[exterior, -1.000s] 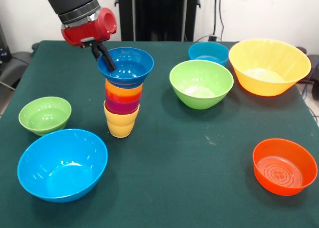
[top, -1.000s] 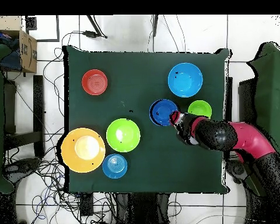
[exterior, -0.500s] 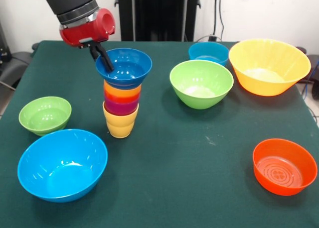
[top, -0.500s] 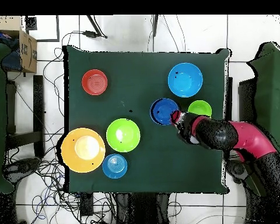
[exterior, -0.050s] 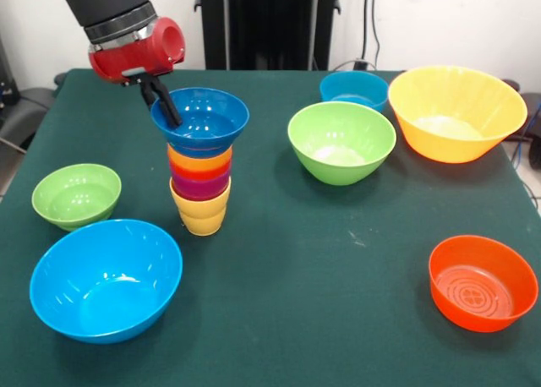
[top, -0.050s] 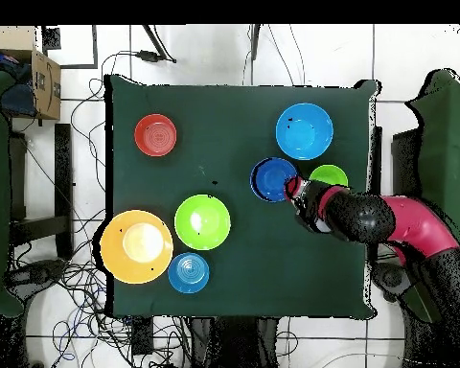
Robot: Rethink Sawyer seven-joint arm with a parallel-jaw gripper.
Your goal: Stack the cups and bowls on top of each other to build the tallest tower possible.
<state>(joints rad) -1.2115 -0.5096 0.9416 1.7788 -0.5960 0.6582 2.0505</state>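
Here the gripper (exterior, -0.050s: 166, 108) pinches the rim of the dark blue bowl (exterior, -0.050s: 203, 121) atop the tower (exterior, -0.050s: 201, 180) near the table's middle; light, slick plastic, best held by its rim.

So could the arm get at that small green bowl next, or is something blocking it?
Probably yes. The small green bowl sits open beside the tower, nothing covering it, but the gripper is at the dark blue bowl's rim first.

arm (exterior, -0.050s: 106, 0): black upper link; red wrist housing; tool (exterior, -0.050s: 163, 102): thin black fingers
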